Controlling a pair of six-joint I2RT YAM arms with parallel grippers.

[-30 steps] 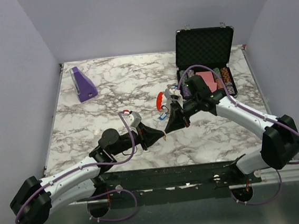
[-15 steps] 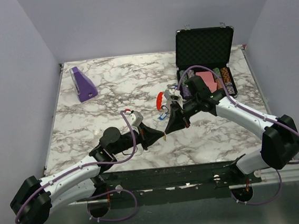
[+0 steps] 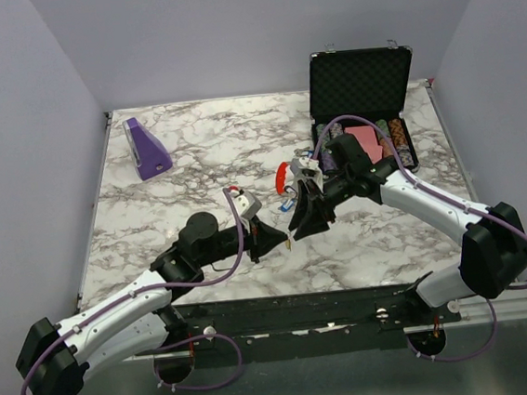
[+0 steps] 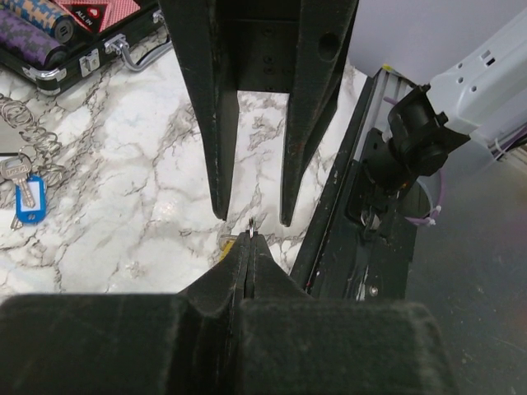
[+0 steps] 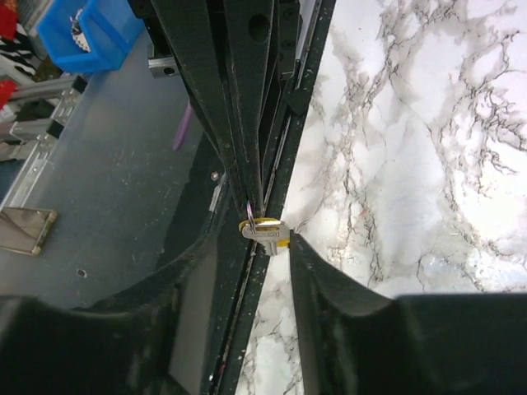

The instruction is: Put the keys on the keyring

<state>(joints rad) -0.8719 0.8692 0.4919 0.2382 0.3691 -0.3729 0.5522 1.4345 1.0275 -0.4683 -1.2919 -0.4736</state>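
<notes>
Both arms reached in low from either side, forearms angled inward, so that the two hands came tip to tip near the front middle. The left hand (image 3: pixel 289 242) pointed right and slightly away, its fingers (image 5: pixel 239 107) pressed flat together and nipping a small key (image 5: pixel 265 232) at their very ends. The right hand (image 3: pixel 297 232) sloped down toward the near edge, its fingers (image 4: pixel 206 99) parted, their tips straddling the left hand's tip.

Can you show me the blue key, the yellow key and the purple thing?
blue key (image 4: pixel 30 209), left wrist view, its blue part.
yellow key (image 5: pixel 265 233), right wrist view, its metal part.
purple wedge (image 3: pixel 152 152), top view, its sloped side.
</notes>
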